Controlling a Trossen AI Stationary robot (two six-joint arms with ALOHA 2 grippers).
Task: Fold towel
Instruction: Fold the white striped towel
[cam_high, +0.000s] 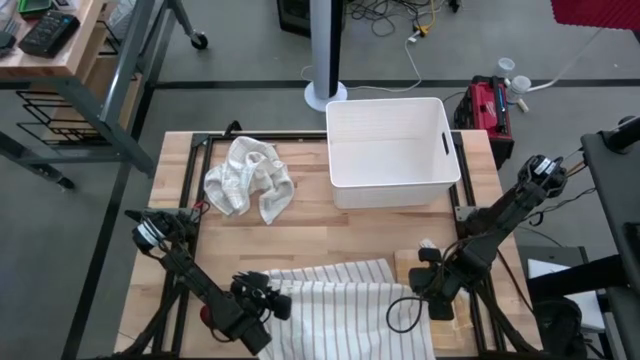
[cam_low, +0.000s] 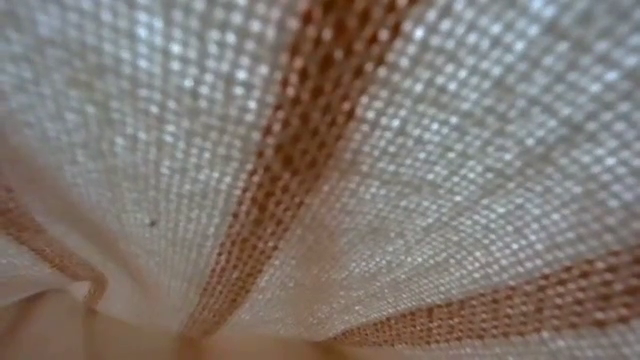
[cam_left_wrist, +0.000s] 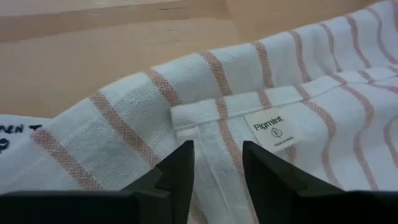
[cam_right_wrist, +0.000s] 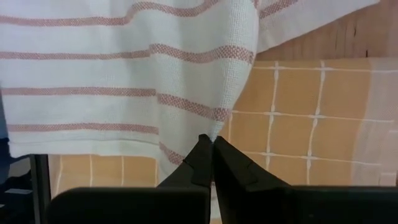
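Observation:
A white towel with thin red-brown stripes (cam_high: 340, 300) lies spread on the wooden table's near middle; its cloth (cam_low: 320, 180) fills the low view. My left gripper (cam_high: 278, 300) stands open over the towel's left side, its fingers on either side of a hemmed flap with a sewn label (cam_left_wrist: 273, 129). At the towel's right side, my right gripper (cam_high: 425, 290) is shut on the cloth. My left gripper has its fingertips (cam_left_wrist: 183, 165) low over the towel; whether they touch the cloth I cannot tell. My right gripper pinches a bunched fold at the towel's right edge (cam_right_wrist: 219, 124) between its two fingers, coming steeply from above. The cloth spreads away from the fingertips in a ridge; one layer or several, I cannot tell.
A crumpled white cloth (cam_high: 250, 180) lies at the far left of the table. A white bin (cam_high: 390, 150) stands at the far middle-right. An orange checked cloth (cam_right_wrist: 298, 118) lies under the towel's right edge. Bare wood (cam_high: 320, 235) lies between the towel and the bin.

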